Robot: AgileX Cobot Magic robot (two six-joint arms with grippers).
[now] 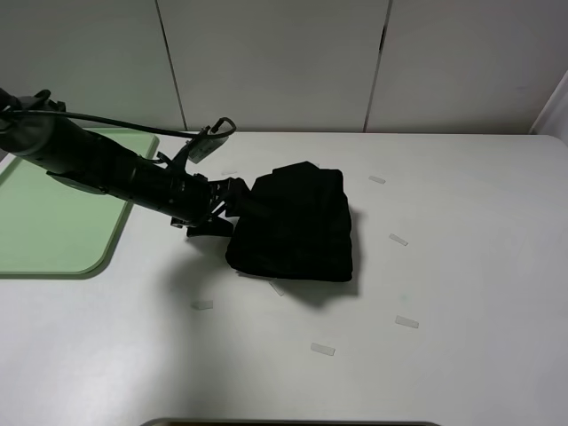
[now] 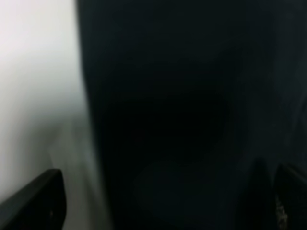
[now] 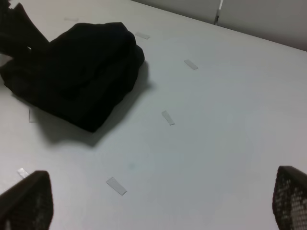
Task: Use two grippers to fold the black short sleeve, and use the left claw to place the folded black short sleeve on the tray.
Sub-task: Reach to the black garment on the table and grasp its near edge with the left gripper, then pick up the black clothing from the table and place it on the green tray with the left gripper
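The pale green tray is waiting on the counter at the far left, well apart from the black short sleeve, which is lying folded into a compact bundle mid-counter. The left gripper is reaching low and nearly flat from the tray side, its jaws spread wide at the bundle's tray-side edge, seemingly lining up a pickup. The right gripper is hanging clear beyond the bundle, jaws released and empty

Robotics lab test bench: plain white table marked with small clear tape strips, bare white wall panels behind, black robot arm with cabling over the worktop
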